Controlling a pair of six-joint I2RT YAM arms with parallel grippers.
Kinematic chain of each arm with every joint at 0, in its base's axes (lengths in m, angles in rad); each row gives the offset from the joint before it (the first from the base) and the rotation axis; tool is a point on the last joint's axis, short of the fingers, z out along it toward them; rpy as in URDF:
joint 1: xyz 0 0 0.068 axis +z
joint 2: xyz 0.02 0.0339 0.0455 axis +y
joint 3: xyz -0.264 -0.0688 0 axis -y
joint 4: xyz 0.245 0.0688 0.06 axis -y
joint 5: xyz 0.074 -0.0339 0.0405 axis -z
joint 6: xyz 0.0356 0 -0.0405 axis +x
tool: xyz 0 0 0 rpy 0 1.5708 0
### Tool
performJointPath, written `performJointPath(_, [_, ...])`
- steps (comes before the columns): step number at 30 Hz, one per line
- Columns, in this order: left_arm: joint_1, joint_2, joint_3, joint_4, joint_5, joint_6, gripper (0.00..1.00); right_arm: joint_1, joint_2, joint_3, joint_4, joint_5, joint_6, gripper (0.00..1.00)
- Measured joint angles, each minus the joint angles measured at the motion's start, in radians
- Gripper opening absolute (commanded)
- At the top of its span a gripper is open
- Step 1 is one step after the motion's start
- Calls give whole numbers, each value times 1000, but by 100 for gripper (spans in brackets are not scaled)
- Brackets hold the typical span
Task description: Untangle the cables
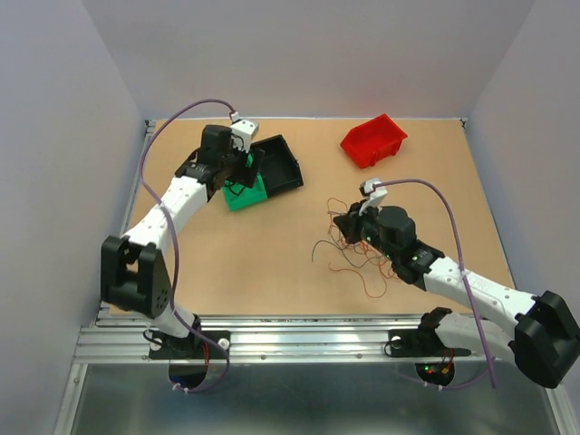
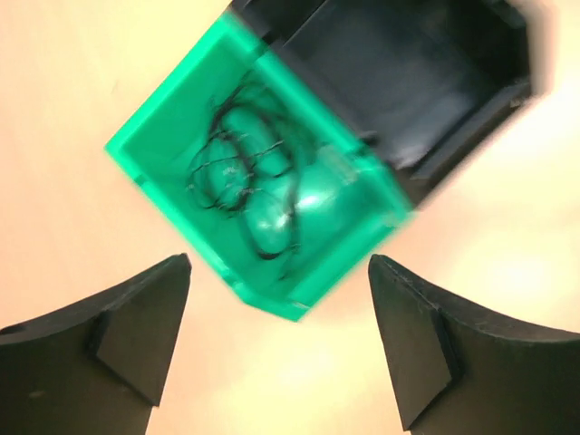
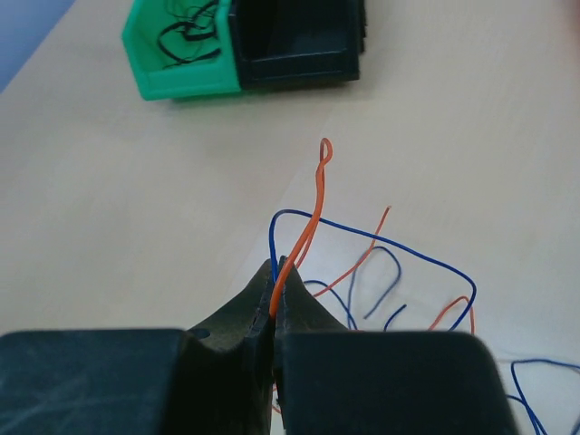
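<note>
A loose tangle of thin cables (image 1: 355,258) lies on the table in front of my right arm. In the right wrist view they are orange (image 3: 314,204) and blue (image 3: 391,246) wires. My right gripper (image 1: 348,223) (image 3: 276,272) is shut on an orange wire that stands up from its tips, with a blue wire running in beside it. My left gripper (image 1: 243,166) (image 2: 281,335) is open and empty, hovering over the near corner of a green bin (image 2: 181,172). That bin holds a coil of dark wires (image 2: 240,177).
A black bin (image 1: 279,163) (image 2: 408,82) sits against the green bin (image 1: 243,195) at the back left; both also show in the right wrist view (image 3: 181,82). A red bin (image 1: 373,140) stands at the back right. Lavender arm cords loop over both arms.
</note>
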Motion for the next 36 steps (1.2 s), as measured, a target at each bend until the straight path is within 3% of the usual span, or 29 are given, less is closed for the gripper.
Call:
performJointPath(8, [-57,-468,-418,383,469,33,97,0,5,0,113,-302,-28,1])
performJointPath(14, [-109,-623,-648,572,664,91,96,1,40,0,135,-487,-76,0])
performJointPath(19, [-151,-632,-663,629,744,122,95,8,45,0,136,-609,-121,0])
performJointPath(23, [-193,-587,-660,650,761,146,82,24,44,0,136,-678,-153,1])
performJointPath(28, [-241,-504,-632,616,760,172,75,37,45,0,135,-704,-174,1])
performJointPath(36, [-291,-459,-589,557,760,213,74,39,50,0,135,-710,-188,1])
